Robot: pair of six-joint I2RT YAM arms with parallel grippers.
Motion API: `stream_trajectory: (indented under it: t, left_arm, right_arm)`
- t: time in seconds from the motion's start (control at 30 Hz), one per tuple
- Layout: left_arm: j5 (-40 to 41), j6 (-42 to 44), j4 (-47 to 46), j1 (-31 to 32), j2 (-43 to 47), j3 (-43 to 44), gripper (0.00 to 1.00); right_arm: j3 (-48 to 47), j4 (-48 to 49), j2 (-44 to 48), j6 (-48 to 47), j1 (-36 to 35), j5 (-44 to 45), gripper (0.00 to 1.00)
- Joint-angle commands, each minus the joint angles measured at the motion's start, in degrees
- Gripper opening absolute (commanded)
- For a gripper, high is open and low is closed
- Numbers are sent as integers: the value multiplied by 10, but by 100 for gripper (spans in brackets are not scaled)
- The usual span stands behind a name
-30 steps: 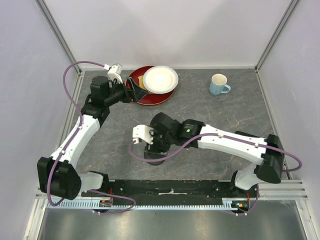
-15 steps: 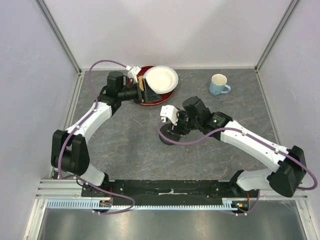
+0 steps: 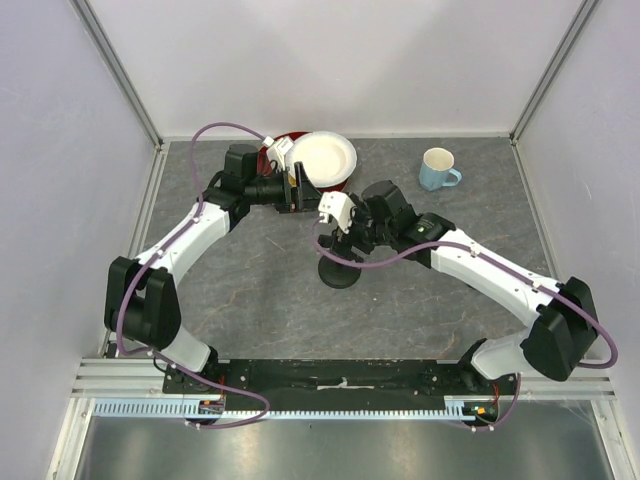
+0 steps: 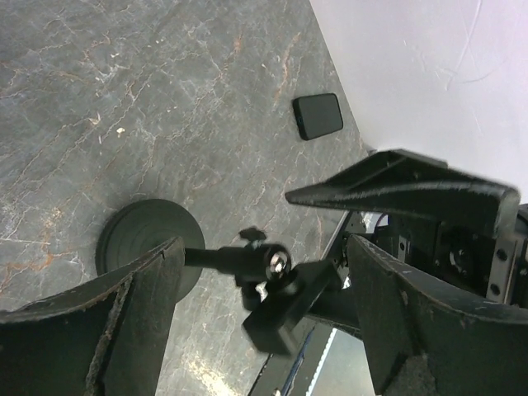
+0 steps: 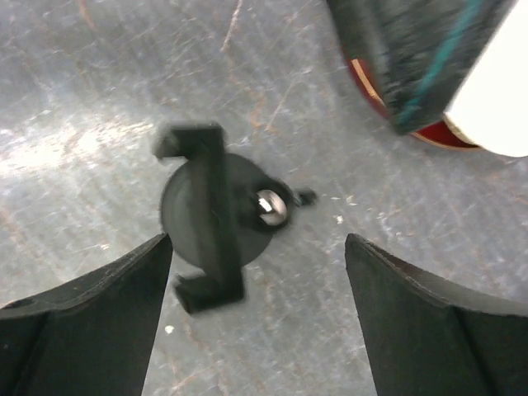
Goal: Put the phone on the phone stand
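Note:
The phone stand (image 3: 338, 273) stands upright on the grey table, its disc base down and its clamp head on top. In the right wrist view the stand (image 5: 219, 214) is seen from straight above. My right gripper (image 3: 343, 243) hangs open just above it, jaws wide and empty (image 5: 257, 239). My left gripper (image 3: 297, 190) is open and empty, back-left of the stand, and faces it side-on (image 4: 264, 244). In the left wrist view the stand (image 4: 148, 243) shows disc, post and clamp. A small flat black phone (image 4: 318, 115) lies on the table near the wall; the top view hides it.
A red plate (image 3: 280, 150) with a white plate (image 3: 322, 158) on it sits at the back, just behind my left gripper. A blue mug (image 3: 437, 168) stands at the back right. The right arm (image 4: 396, 190) fills the right side of the left wrist view.
My right gripper moved back and to the right, and the stand's disc now stands farther back-right than a second ago. My left gripper swung right from the red plate toward the stand.

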State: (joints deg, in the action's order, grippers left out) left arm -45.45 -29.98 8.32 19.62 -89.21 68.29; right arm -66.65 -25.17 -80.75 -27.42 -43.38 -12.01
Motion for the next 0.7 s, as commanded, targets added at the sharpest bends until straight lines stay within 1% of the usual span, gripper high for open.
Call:
stream_trajectory:
  t: [0.0,0.1,0.17,0.2,0.27,0.3,0.37,0.43,0.5,0.6,0.67]
  left_arm:
    - [-21,13,8,0,4,29,86]
    - [-38,24,21,0,-5,39,86]
    - [-47,36,39,1,-17,49,86]
    - [-46,57,69,2,-21,62,86]
    - [-32,83,99,4,-30,81,87]
    - [-24,112,134,13,-34,87,88]
    - [-13,141,176,29,-53,114,92]
    - [0,163,202,55,-59,120,93]
    - [35,183,216,81,-63,125,95]
    - [54,194,233,97,-66,128,96]
    - [42,196,235,97,-68,130,96]
  right_arm:
    - [0,73,24,17,14,-1,98]
    - [12,92,57,30,21,-12,98]
    - [16,105,74,50,25,-4,98]
    - [20,108,92,56,28,1,98]
    - [30,122,121,73,36,13,98]
    - [35,128,131,78,40,15,98]
    - [53,150,156,90,50,17,98]
    - [64,164,168,92,58,15,98]
    - [71,171,174,95,65,12,98]
    - [72,172,171,97,73,12,98]
    - [72,171,168,97,75,13,98]
